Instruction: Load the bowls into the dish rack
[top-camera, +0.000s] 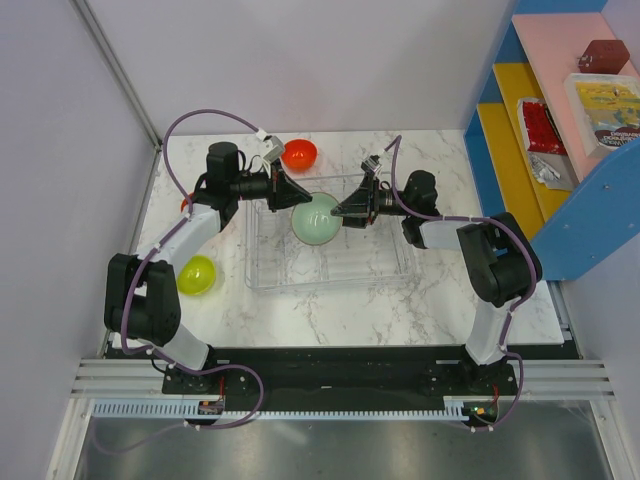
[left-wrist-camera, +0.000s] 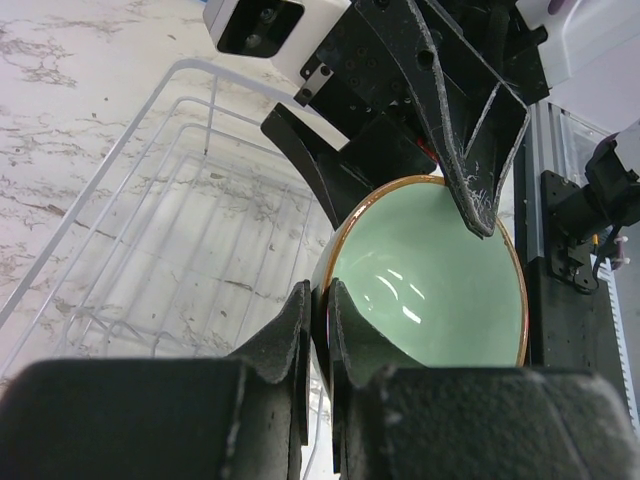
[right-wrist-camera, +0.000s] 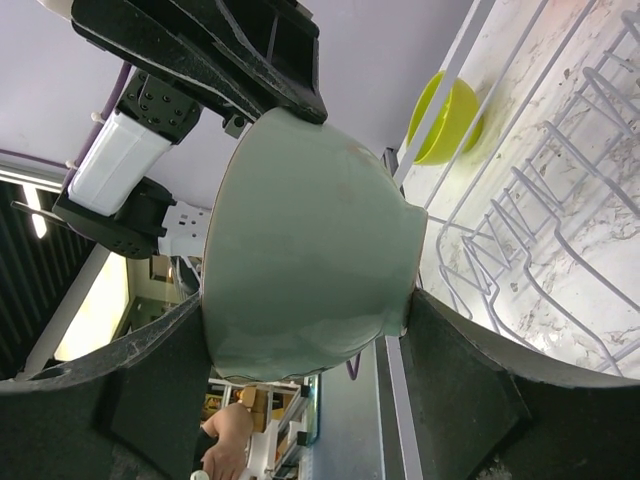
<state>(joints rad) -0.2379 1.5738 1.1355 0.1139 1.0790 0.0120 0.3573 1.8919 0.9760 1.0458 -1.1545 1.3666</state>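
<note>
The green bowl (top-camera: 318, 220) is held over the dish rack (top-camera: 300, 278) at centre frame, mouth facing up, base down. The rack's long axis runs left to right on the tabletop (top-camera: 420, 310). The left fingers (left-wrist-camera: 292, 345) pinch its rim; the right fingers (right-wrist-camera: 455, 390) clamp it from rim to base.

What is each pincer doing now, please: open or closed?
Left pincer: closed on the rim of the green bowl.
Right pincer: closed around the same bowl, from the outside.
</note>
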